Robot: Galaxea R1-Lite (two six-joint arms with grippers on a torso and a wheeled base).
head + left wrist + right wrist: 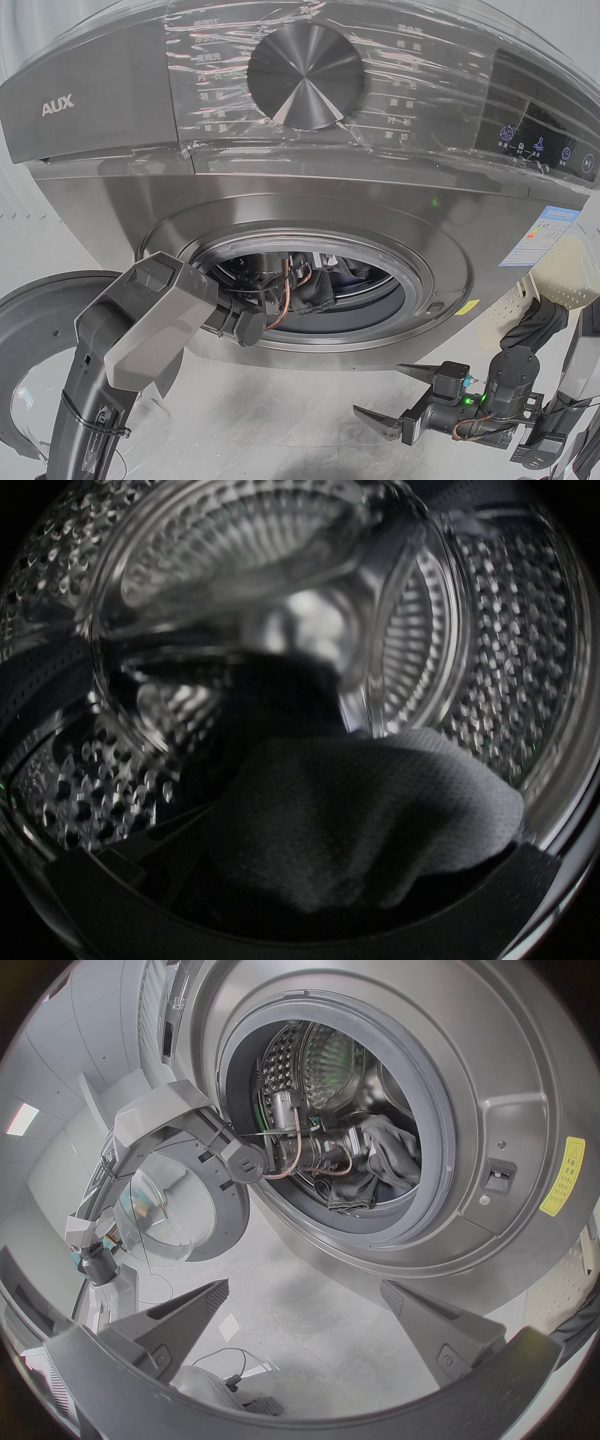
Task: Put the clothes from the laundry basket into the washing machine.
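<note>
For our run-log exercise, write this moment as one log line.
left gripper: in perforated steel drum of grey metal washing machine, at dark grey cloth garment | right gripper: open, empty, outside machine

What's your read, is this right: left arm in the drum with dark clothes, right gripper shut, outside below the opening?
Not quite. The right gripper is open, jaws spread wide, per the right wrist view. The rest holds: left arm in the drum with dark clothes, right gripper outside below the opening.
</note>
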